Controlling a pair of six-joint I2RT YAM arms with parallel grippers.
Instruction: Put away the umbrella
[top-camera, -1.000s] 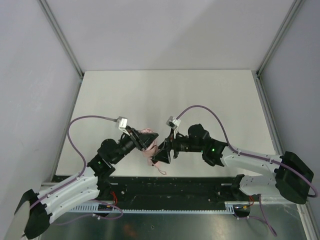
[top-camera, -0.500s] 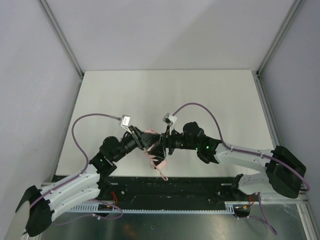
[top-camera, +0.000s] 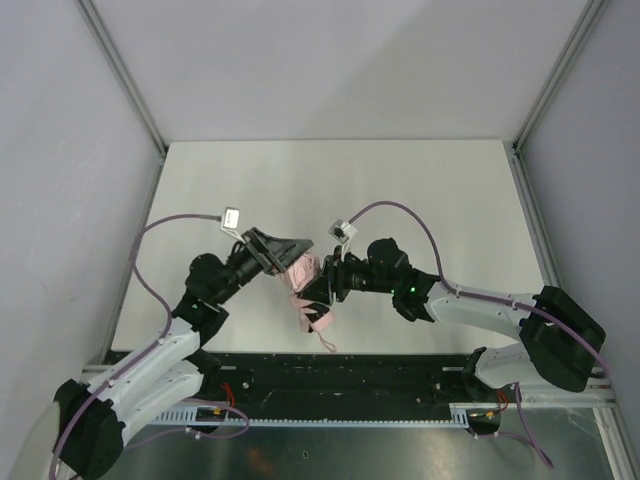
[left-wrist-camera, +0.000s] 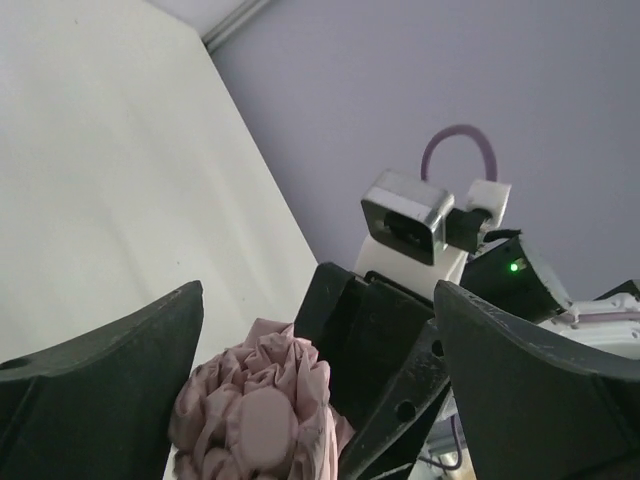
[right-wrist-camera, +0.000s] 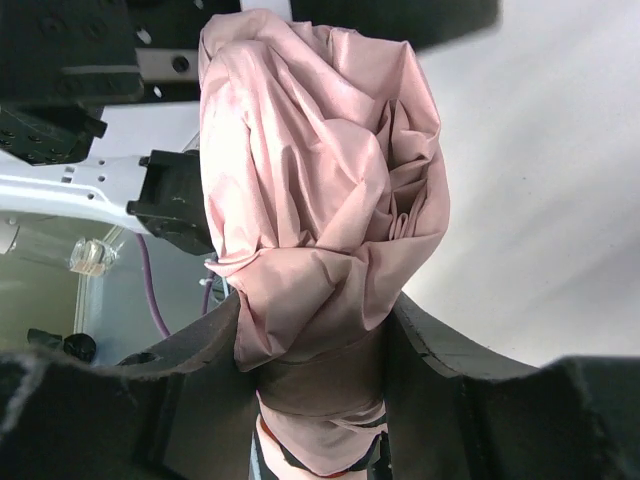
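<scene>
Gripping the umbrella (right-wrist-camera: 310, 170) falls to my right pincer (right-wrist-camera: 312, 325): in the right wrist view its two dark fingers (right-wrist-camera: 205, 350) press against either side of the crumpled pale pink fabric near the lower end of the bundle, roughly half closed, with the cloth bulging out above them. Seen from above, the right pincer (top-camera: 318, 297) meets the umbrella (top-camera: 303, 272) from the right. The bundle sits over the near middle of the table (top-camera: 400, 190), between my two arms; whether it rests on the surface or hangs just clear of it I cannot tell. A thin pink cord (top-camera: 323, 338) trails from its near end toward the table's front edge. My left pincer (top-camera: 290, 255) stands spread wide and has hold of nothing — its fingers flare out just beside the far end of the fabric, on the left. In the left wrist view the left pincer (left-wrist-camera: 318, 300) shows a broad gap between its two fingertips (left-wrist-camera: 150, 340). The bunched pink folds of the umbrella (left-wrist-camera: 255, 415) lie low in that gap, touching neither finger as far as I can see — and just behind them stands the black body of my right pincer, with the pale camera (left-wrist-camera: 405, 215) on its wrist.
</scene>
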